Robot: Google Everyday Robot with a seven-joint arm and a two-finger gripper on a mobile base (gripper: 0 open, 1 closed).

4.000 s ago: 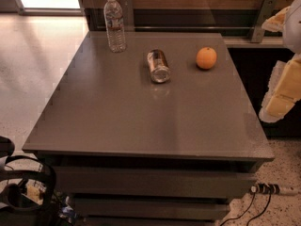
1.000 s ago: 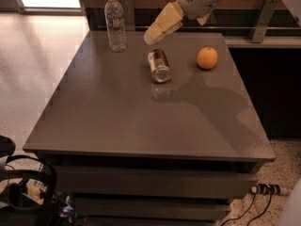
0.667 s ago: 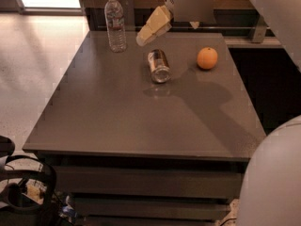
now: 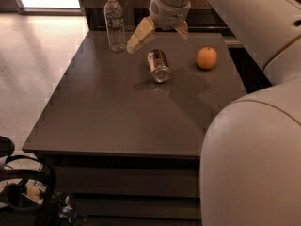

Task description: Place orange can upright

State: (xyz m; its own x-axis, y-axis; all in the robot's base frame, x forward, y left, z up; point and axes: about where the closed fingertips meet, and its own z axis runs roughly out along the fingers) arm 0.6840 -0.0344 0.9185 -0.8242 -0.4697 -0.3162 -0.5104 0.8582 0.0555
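Note:
The orange can (image 4: 158, 65) lies on its side on the dark grey table (image 4: 103, 112), toward the back middle, its shiny silver end facing the camera. My gripper (image 4: 159, 34) hangs just above and behind the can, not touching it. It is open: one tan finger (image 4: 140, 35) points down-left and the other (image 4: 181, 30) shows at the right of the wrist. Nothing is between the fingers.
A clear plastic water bottle (image 4: 114, 23) stands upright at the table's back left, close to the left finger. A round orange fruit (image 4: 207, 58) sits to the right of the can. My white arm (image 4: 254, 140) fills the right side of the view. Dark shelving runs behind the table.
The arm has swung in from the right over the table. The gripper has moved lower and closer above the can. The can, bottle and fruit have not moved.

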